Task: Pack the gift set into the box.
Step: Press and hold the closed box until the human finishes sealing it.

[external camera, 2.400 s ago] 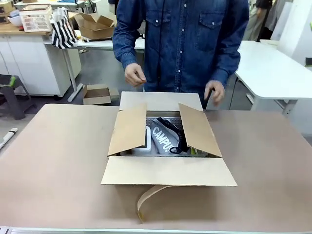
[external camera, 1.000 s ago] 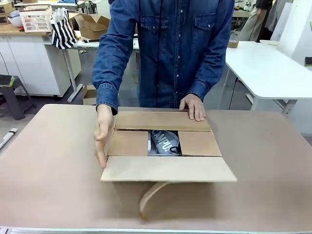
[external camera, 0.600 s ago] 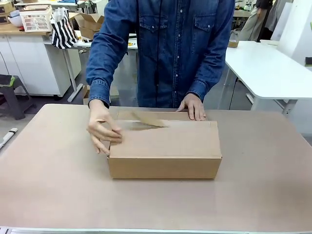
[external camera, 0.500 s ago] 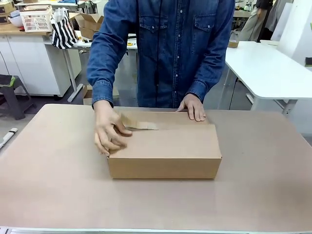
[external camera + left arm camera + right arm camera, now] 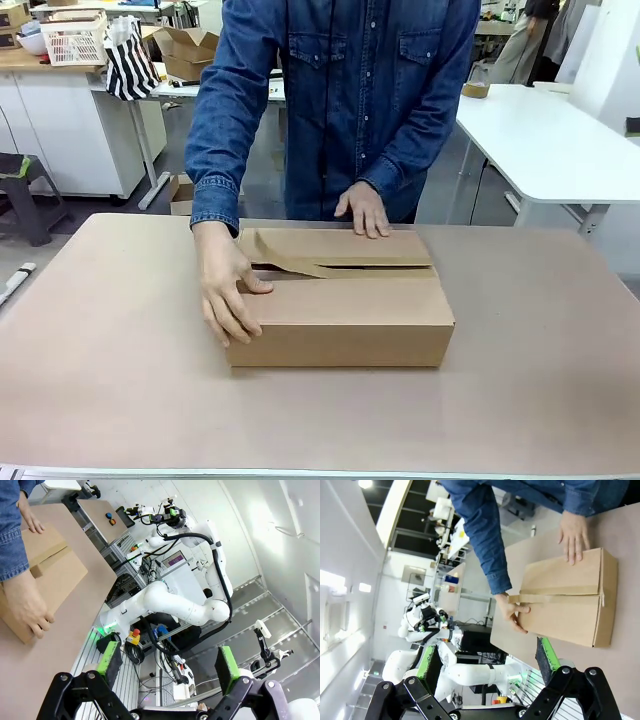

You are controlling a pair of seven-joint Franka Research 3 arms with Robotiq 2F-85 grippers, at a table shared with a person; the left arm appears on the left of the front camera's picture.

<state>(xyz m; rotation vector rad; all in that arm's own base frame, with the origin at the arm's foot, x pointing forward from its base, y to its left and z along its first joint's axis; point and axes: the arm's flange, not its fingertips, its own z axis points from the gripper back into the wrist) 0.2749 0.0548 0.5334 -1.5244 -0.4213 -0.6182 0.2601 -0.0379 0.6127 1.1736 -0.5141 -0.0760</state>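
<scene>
The box [image 5: 345, 300] stands closed in the middle of the table, its flaps folded down. The gift set is hidden inside it. A strip of brown tape [image 5: 300, 262] lies along the top seam. The person's hand [image 5: 228, 290] presses the box's left end, and the other hand [image 5: 364, 210] rests on its far flap. In the left wrist view my left gripper [image 5: 168, 662] is open and empty, far from the box [image 5: 50, 565]. My right gripper [image 5: 488, 660] is likewise open and empty, well off the box [image 5: 565, 597].
The brown tabletop [image 5: 100, 350] has free room on both sides of the box. Behind the person stand a white table [image 5: 560, 140], a small carton on the floor [image 5: 180, 192] and a striped bag [image 5: 130, 60].
The person folded the open flaps shut over the gift set and laid the tape along the seam. One hand slid to the box's left end, the other moved left along the far flap.
</scene>
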